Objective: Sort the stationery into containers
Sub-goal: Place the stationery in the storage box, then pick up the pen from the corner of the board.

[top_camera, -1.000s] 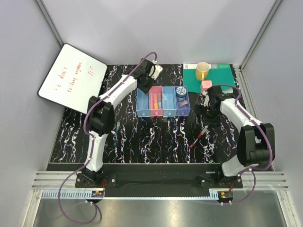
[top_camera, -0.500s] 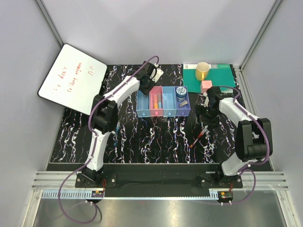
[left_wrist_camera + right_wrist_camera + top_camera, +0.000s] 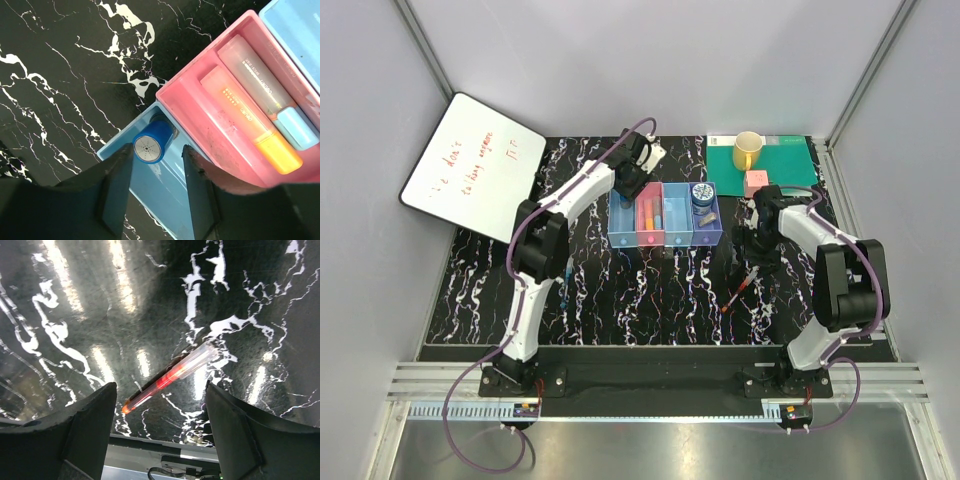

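The four joined trays [image 3: 677,238] stand mid-table. My left gripper [image 3: 627,188] is open over the far end of the left light blue tray [image 3: 165,200]. The blue-capped bottle [image 3: 149,145] stands in that tray's corner between my fingers [image 3: 114,190], free of the right one. The pink tray [image 3: 200,100] holds the orange marker [image 3: 250,125] and the teal marker [image 3: 267,97]. The patterned tin [image 3: 701,193] and beige eraser [image 3: 709,213] sit in the purple tray. My right gripper [image 3: 751,252] hangs open above the red pen [image 3: 170,374], which lies on the table [image 3: 740,288]. The blue pen [image 3: 567,272] lies at the left.
A yellow cup [image 3: 748,150] stands on a green mat [image 3: 785,160] at the back right, with a pink cube [image 3: 755,182] beside it. A whiteboard [image 3: 470,165] leans at the back left. The black marbled table [image 3: 650,300] ends near the arm bases.
My right gripper has come down a little and now hangs over the red pen. My left gripper has stayed over the left tray while its arm shifted a little.
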You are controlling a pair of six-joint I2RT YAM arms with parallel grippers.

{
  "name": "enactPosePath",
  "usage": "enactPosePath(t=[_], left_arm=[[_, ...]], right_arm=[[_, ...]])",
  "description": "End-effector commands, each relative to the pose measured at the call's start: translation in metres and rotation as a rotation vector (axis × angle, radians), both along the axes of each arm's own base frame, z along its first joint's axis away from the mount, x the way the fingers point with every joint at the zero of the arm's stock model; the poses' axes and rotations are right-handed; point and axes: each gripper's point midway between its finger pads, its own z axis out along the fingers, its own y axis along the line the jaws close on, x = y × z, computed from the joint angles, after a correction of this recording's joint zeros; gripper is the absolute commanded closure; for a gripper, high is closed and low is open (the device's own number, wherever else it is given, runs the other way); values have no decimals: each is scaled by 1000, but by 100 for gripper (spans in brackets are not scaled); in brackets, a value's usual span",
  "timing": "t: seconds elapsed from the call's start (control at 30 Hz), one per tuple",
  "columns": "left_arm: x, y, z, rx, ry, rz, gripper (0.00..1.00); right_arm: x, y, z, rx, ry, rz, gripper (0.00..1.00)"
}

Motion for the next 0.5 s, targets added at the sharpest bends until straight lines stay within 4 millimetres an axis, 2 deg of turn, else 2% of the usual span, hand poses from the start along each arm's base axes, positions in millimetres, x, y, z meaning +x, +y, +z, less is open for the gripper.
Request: enactPosePath(t=[0.0,0.13,0.23,0.47], left_arm=[[18,-3,19,-28,-76,3,48],[18,-2,25,-34,-84,5,48],[17,-3,42,-58,-105,6,48],[8,1,108,-117,-206,3,47]], right_arm=[[14,-8,0,-41,-28,-27,22],[15,-12,-1,-67,-28,-31,24],[12,-11,-3,-62,-12,-39,24],[6,-6,-12,-39,32,-52,25]])
